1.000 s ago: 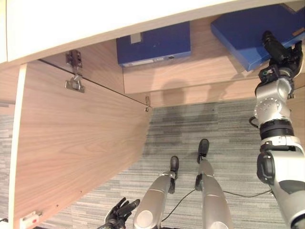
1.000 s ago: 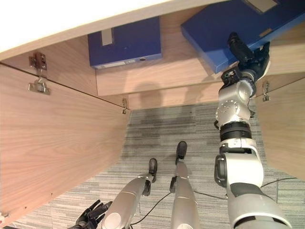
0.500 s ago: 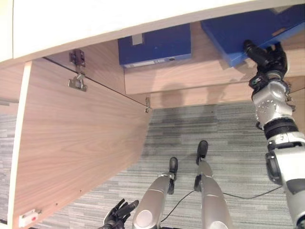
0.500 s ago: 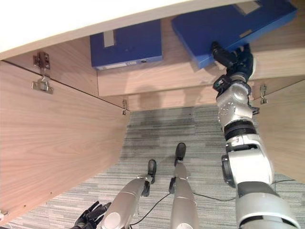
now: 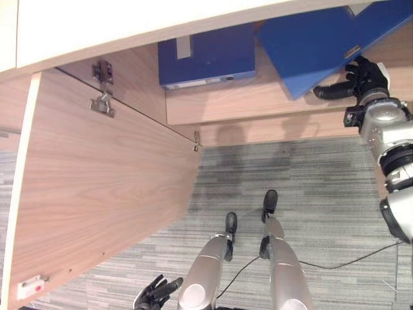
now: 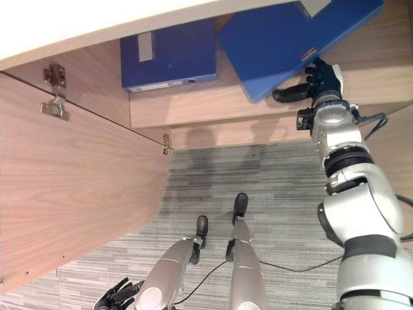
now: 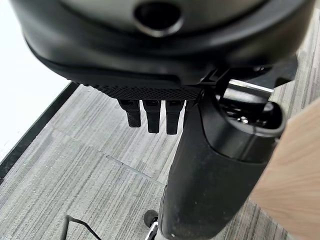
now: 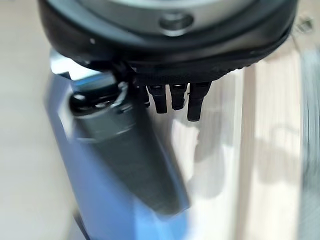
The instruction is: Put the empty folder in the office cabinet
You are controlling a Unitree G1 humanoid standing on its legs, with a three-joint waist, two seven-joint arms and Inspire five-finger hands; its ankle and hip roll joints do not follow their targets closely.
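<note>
A blue folder lies tilted in the open wooden cabinet at the upper right, its lower corner pointing down-left. My right hand is at the folder's lower right edge. The thumb stretches along that edge and the fingers stay straight over the wood, so the hand is open against the folder. My left hand hangs low over the carpet with relaxed fingers and holds nothing.
A second blue folder lies flat on the cabinet shelf to the left of the first. The cabinet's left door stands swung open, with hinges on its inner face. Grey striped carpet lies in front.
The blue folder has swung round and shifted left, so its corner now points down. My right hand has turned, and its thumb now points left under the folder's edge.
</note>
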